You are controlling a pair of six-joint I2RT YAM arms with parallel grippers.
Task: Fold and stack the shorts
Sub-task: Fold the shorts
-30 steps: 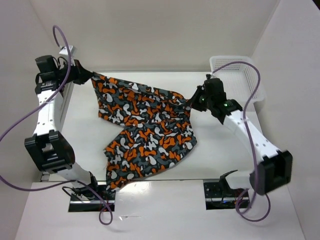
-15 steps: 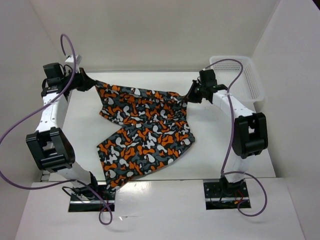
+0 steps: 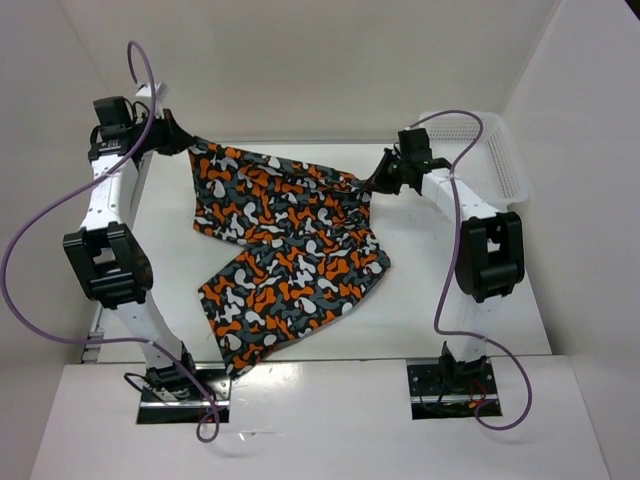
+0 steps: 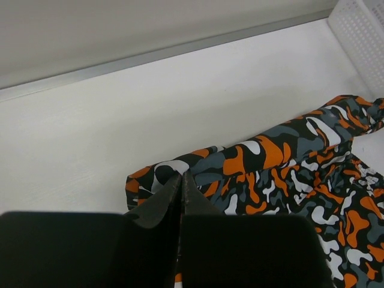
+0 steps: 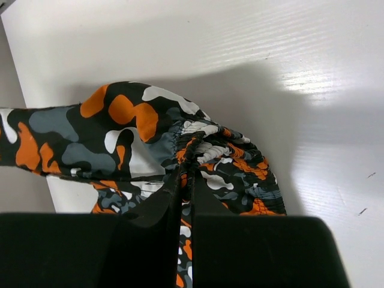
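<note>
The shorts (image 3: 285, 235), printed in orange, grey, black and white blotches, hang stretched between both grippers, with the lower part trailing on the white table toward the front. My left gripper (image 3: 186, 143) is shut on the far left corner of the shorts (image 4: 270, 168); its own point in the left wrist view is (image 4: 181, 177). My right gripper (image 3: 377, 183) is shut on the gathered waistband at the right end of the shorts (image 5: 132, 132); its own point in the right wrist view is (image 5: 188, 171).
A white plastic mesh basket (image 3: 495, 160) stands at the back right, also at the corner of the left wrist view (image 4: 363, 27). White walls close in the table at the back and both sides. Purple cables loop off both arms.
Both arms have come down and pulled back toward the far wall with the shorts held. The right arm has folded upright. The cloth is still stretched out and its lower leg has slid slightly.
</note>
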